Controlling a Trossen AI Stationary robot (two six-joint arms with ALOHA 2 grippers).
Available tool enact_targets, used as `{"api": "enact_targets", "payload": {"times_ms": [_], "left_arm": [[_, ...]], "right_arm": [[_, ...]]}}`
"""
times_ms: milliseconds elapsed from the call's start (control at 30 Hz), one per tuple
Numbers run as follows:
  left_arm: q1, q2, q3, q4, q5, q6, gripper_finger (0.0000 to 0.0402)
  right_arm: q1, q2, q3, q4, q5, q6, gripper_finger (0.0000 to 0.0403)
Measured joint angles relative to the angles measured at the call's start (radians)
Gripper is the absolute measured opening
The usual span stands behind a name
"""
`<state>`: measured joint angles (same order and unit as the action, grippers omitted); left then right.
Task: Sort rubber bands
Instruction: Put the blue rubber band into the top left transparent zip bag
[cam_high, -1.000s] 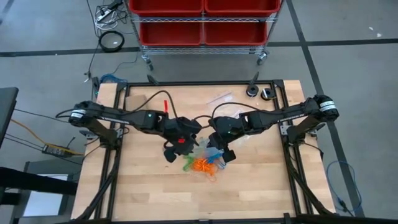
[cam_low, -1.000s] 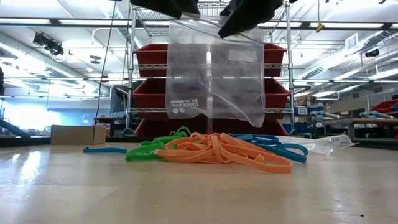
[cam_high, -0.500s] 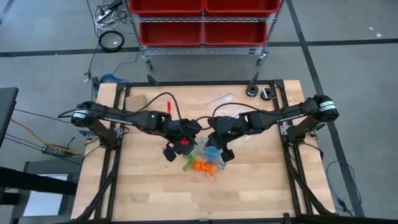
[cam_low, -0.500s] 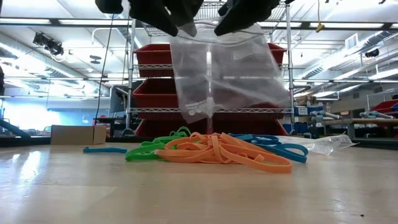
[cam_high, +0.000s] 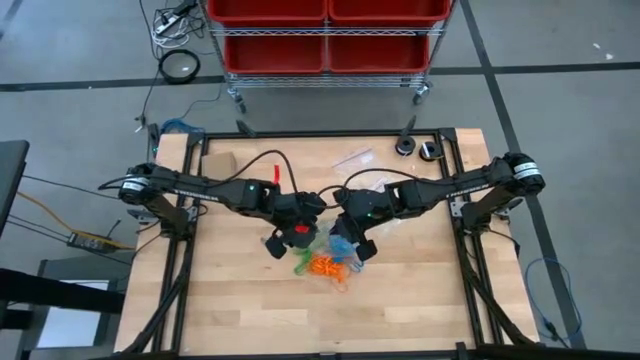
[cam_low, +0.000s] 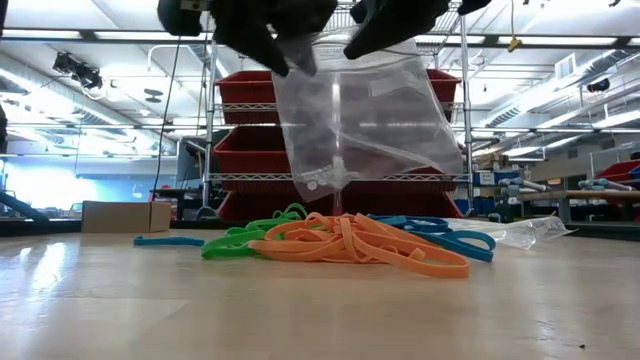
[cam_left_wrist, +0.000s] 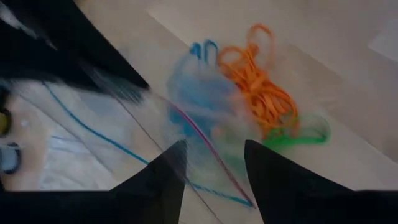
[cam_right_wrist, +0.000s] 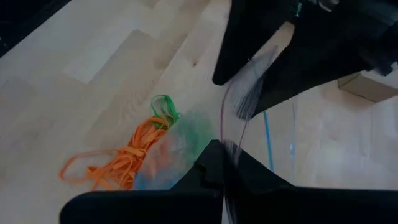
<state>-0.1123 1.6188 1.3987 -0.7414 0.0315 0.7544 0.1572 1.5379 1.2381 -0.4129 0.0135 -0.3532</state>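
Observation:
A heap of orange, green and blue rubber bands (cam_low: 350, 240) lies at the table's middle (cam_high: 325, 265). Above it hangs a clear zip bag (cam_low: 370, 120), with my right gripper (cam_right_wrist: 224, 165) shut on its top rim. My left gripper (cam_left_wrist: 214, 149) stands open at the bag's other top corner (cam_low: 300, 60), one finger on each side of the pink zip line (cam_left_wrist: 205, 149). Through the bag's clear wall, the right wrist view shows the bands (cam_right_wrist: 124, 162). My left gripper has the bag's zip rim (cam_left_wrist: 205, 149) running between its spread fingers; whether a finger touches it, I cannot tell. My right gripper pinches the bag's top rim (cam_right_wrist: 227, 146) between its two fingers, slanting down from the table's right side. The bag hangs tilted below it, its lowest corner (cam_low: 335, 185) just above the heap, clear of the table.
A second clear bag (cam_low: 530, 232) lies on the table to the right of the heap. One blue band (cam_low: 168, 240) lies apart on the left. A tan cardboard box (cam_high: 222, 162) sits at the far left, two small rolls (cam_high: 415, 148) at the far right.
My left gripper has come down to the bag's top left corner. The bag, which hung flat and square, is now skewed: its lower left corner has swung in toward the middle and points down over the heap.

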Motion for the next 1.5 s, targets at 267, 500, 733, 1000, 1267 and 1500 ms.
{"api": "enact_targets", "payload": {"times_ms": [267,500,733,1000,1267,1500], "left_arm": [[0.000,0.000,0.000,-0.062,-0.033,0.040,0.0111],[-0.001,0.000,0.000,-0.084,-0.082,0.110,0.0081],[-0.008,0.000,0.000,-0.063,-0.119,0.168,0.0027],[-0.013,0.000,0.000,-0.071,-0.197,0.224,0.0004],[-0.027,0.000,0.000,-0.131,-0.426,0.328,0.0002],[-0.027,-0.001,0.000,-0.274,-0.554,0.335,0.0001]], "right_arm": [[0.000,0.000,0.000,0.004,-0.008,0.005,0.0000],[0.000,0.000,0.000,0.003,-0.033,0.010,0.0000],[-0.005,0.000,0.000,-0.004,-0.035,0.012,0.0000],[-0.026,0.000,0.000,-0.011,0.003,0.026,0.0001],[-0.027,0.000,0.000,0.024,0.148,-0.005,0.0098],[-0.019,0.000,0.000,0.075,0.200,-0.015,0.0197]]}}
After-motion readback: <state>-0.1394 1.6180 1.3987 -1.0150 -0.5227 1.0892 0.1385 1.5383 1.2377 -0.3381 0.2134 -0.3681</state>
